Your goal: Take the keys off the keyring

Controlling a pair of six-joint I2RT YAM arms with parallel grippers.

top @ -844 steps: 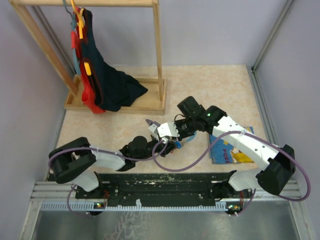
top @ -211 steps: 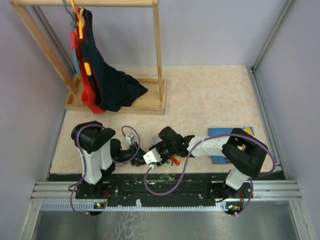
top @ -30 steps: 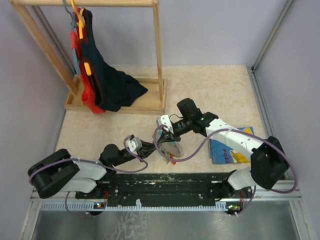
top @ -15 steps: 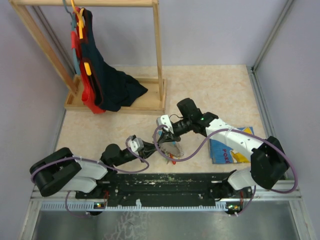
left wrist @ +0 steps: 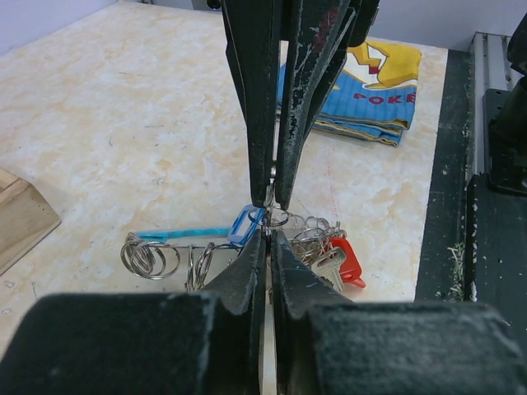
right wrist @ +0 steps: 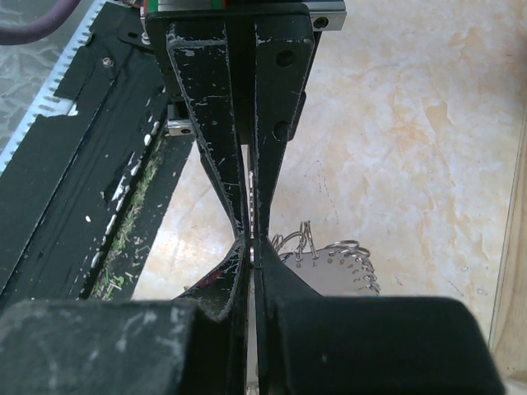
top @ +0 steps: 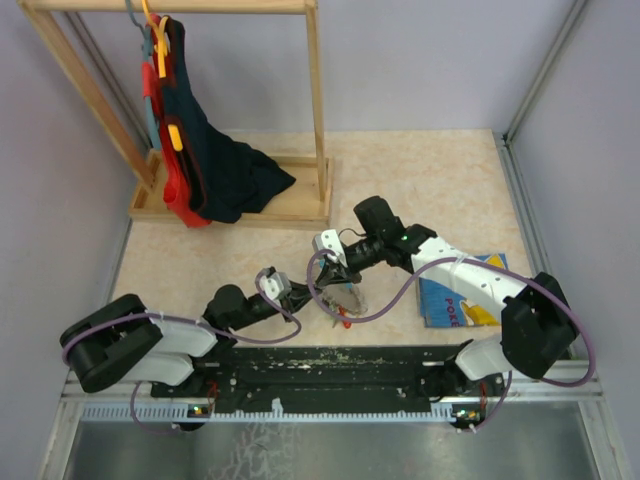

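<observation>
Keyring (left wrist: 277,218) lies with the keys (left wrist: 333,262) on the bench (left wrist: 123,99) close to its near edge, about mid-width, apart from the picture book (left wrist: 375,78) to the right; the red-headed key sits on the bunch's near side. Right tool is narrowed to a thin slit, left tool fully closed, tips meeting nose to nose at one small ring. Cannot tell whether either actually pinches it.

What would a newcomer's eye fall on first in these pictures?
The left gripper and right gripper meet tip to tip over the keyring and keys, at the front of the table. A wooden rack hung with red and dark clothes stands far left; a blue book lies right.
</observation>
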